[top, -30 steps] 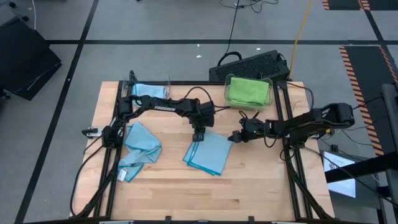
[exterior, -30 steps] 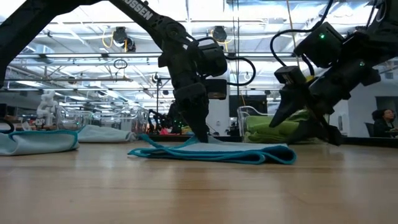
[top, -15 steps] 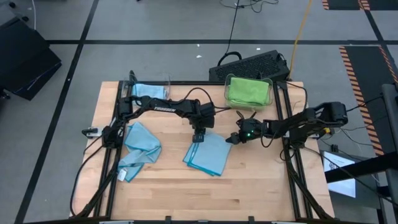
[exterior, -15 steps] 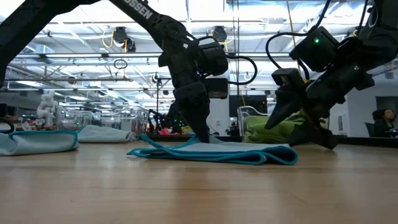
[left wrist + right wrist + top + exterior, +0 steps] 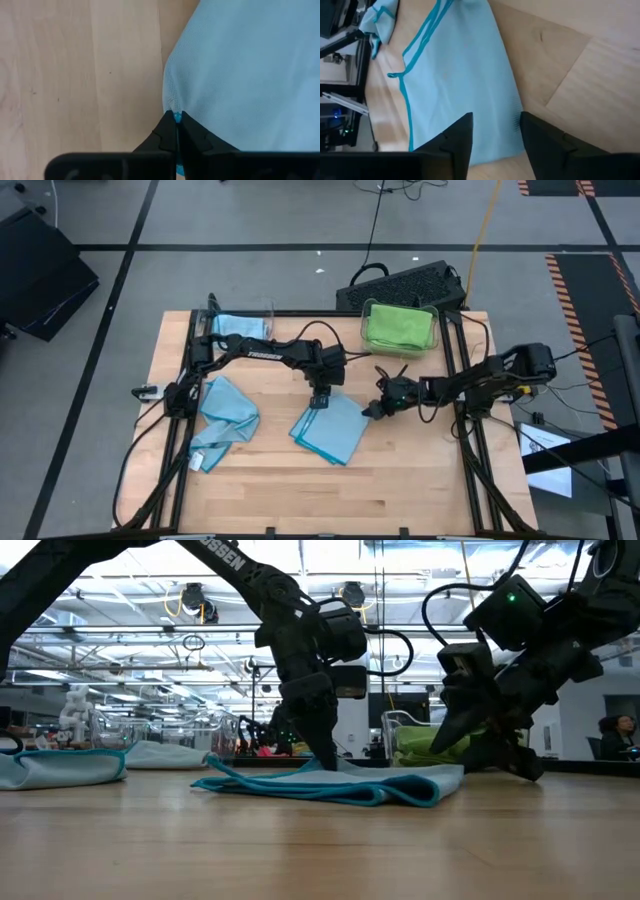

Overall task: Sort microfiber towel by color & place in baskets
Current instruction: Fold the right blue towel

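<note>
The folded light-blue microfiber towel with teal edging point(image 5: 330, 430) lies mid-bench, its long axis slanting from the left hand point(image 5: 319, 400), clenched on its far corner, toward the near edge of the wooden bench point(image 5: 400, 490). The right hand point(image 5: 371, 409) sits low at the towel's right-hand edge, fingers point(image 5: 460, 137) parted astride that edge; whether they grip cloth I cannot tell. The clear plastic basket holding green cloth point(image 5: 398, 326) stands behind the right hand; the other clear basket point(image 5: 240, 326) is partly hidden by the left arm.
</note>
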Motion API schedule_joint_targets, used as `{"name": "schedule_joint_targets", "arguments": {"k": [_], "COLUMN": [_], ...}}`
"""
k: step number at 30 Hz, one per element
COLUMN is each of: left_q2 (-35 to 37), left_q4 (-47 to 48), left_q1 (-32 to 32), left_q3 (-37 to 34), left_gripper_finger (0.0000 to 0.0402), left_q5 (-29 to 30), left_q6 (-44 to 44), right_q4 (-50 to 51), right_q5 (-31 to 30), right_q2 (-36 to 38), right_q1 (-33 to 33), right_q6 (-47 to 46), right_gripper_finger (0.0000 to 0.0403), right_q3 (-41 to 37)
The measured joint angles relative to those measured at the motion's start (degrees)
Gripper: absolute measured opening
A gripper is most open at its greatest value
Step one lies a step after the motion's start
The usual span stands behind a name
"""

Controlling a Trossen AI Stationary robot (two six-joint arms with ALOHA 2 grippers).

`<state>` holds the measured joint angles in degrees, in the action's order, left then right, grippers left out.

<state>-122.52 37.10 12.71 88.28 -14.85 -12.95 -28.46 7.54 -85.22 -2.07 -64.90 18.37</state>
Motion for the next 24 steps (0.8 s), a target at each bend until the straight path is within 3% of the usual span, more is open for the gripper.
{"name": "schedule_joint_targets", "arguments": {"k": [13,19,24], "left_q2": [0.00,0.00,0.00], "left_q4": [-0.94,-0.97,-0.99], "left_q1": [-0.02,-0.06,-0.04], "left_q3": [-0.02,-0.03,-0.06], "left_gripper_finger": [0.0004,0.0004,0.0003], "left_q5": [-0.02,-0.01,-0.02], "left_q6": [1.92,2.83,3.76], "right_q4": [4.94,5.41,5.34], "right_q5": [-3.08,-3.03,-2.60], "right_q2": [-0.01,-1.51,-2.75], "right_q1": [5.00,5.10,5.10], "right_q6": [0.84,0.63,1.04], "right_gripper_finger": [0.0138,0.0095,0.0030], "right_q3": [0.76,0.76,0.81]}}
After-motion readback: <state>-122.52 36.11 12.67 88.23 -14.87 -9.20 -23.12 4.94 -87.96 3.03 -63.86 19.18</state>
